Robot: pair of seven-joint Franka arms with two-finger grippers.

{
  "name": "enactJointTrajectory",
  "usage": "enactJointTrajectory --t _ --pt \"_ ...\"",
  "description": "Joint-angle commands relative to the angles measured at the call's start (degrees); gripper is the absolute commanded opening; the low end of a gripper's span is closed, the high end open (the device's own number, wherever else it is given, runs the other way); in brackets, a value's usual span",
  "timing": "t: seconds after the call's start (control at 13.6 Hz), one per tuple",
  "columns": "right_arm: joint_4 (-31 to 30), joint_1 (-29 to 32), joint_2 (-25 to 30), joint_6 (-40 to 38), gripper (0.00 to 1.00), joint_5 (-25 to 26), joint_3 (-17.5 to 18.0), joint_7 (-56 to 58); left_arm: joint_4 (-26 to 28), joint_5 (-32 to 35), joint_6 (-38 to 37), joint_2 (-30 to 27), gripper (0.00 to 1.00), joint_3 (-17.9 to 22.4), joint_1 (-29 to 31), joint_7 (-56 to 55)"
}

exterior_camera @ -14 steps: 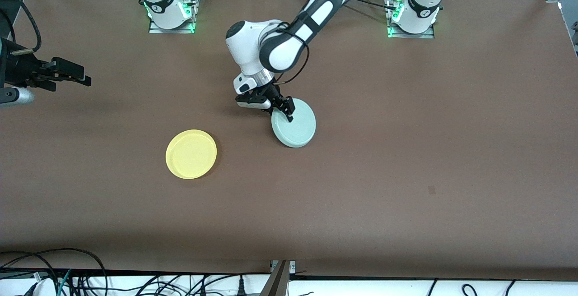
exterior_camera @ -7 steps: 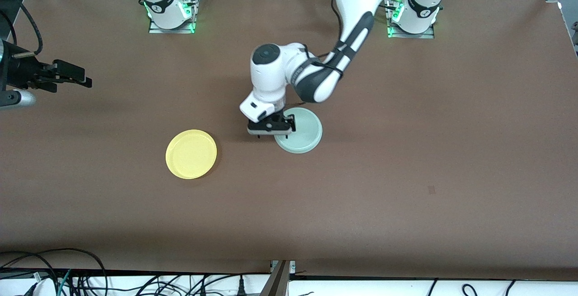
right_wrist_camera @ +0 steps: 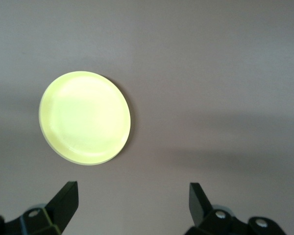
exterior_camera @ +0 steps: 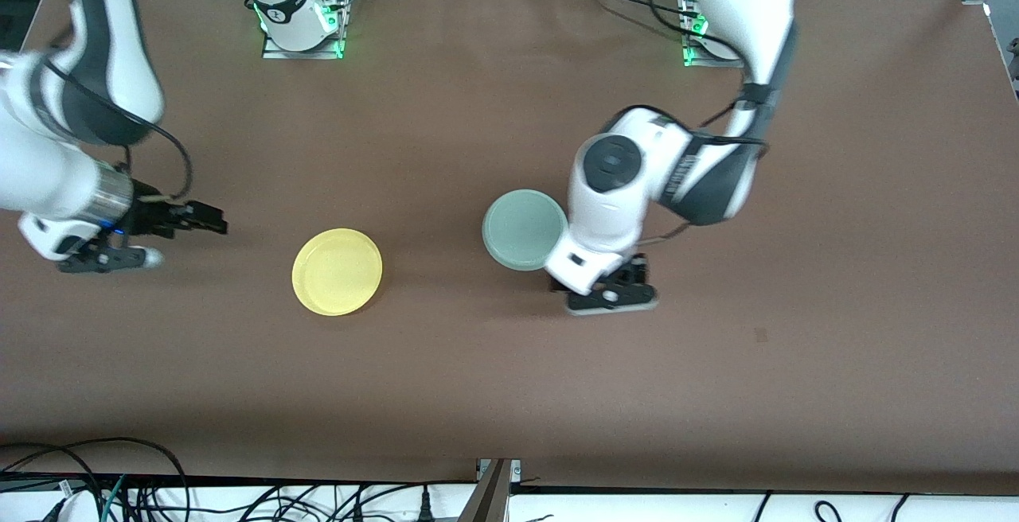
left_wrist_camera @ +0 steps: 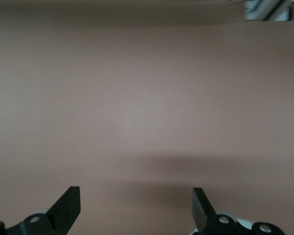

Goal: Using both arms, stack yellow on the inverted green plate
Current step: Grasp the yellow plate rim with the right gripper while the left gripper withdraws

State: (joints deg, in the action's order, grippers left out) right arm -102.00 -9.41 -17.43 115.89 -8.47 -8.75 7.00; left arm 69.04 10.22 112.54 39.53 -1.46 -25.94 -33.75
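Observation:
The yellow plate (exterior_camera: 337, 271) lies rim up on the brown table (exterior_camera: 716, 387). It also shows in the right wrist view (right_wrist_camera: 85, 117). The pale green plate (exterior_camera: 524, 229) lies flat beside it toward the left arm's end, with nothing on it. My left gripper (exterior_camera: 617, 285) is open and empty over bare table beside the green plate; its wrist view (left_wrist_camera: 135, 196) shows no plate. My right gripper (exterior_camera: 208, 222) is open and empty (right_wrist_camera: 132, 191), over the table beside the yellow plate on the right arm's side, apart from it.
The arm bases (exterior_camera: 301, 21) (exterior_camera: 716, 37) stand at the table's edge farthest from the front camera. Cables (exterior_camera: 119, 482) hang along the table's edge nearest that camera.
My left gripper let go of the green plate, which now lies flat, and moved off toward the left arm's end. My right arm came in toward the yellow plate.

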Motion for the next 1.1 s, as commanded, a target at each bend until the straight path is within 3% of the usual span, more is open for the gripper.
enactJointTrajectory --t 0.0,0.37,0.51,0.81,0.95,1.03 --pt "-1.2 -1.7 -4.5 7.4 1.0 -0.3 0.0 -0.4 2.0 -2.0 -7.9 -5.7 1.0 -1.0 5.0 9.9" --pt "-2.5 -2.2 -12.5 19.4 0.96 -1.4 0.8 -0.8 1.6 -8.9 -22.9 -15.0 1.0 -0.7 14.7 21.3" --pt "-2.6 -2.5 -15.0 22.3 0.95 -3.4 1.8 -2.2 2.7 -9.1 -24.5 -19.1 1.0 -0.7 18.9 23.1" --pt "-5.4 -2.5 -16.2 27.4 0.88 -3.5 3.2 -3.0 11.2 -8.2 -23.7 -29.8 1.0 -0.1 24.1 27.2" --pt "-5.6 -2.5 -16.9 27.5 0.76 -3.6 3.3 -3.2 17.8 -9.0 -22.0 -35.8 1.0 4.2 24.3 27.8" --pt "-5.6 -2.5 -17.3 27.5 0.69 -4.0 3.8 -3.6 24.0 -8.6 -16.3 -39.1 1.0 4.6 23.9 27.9"
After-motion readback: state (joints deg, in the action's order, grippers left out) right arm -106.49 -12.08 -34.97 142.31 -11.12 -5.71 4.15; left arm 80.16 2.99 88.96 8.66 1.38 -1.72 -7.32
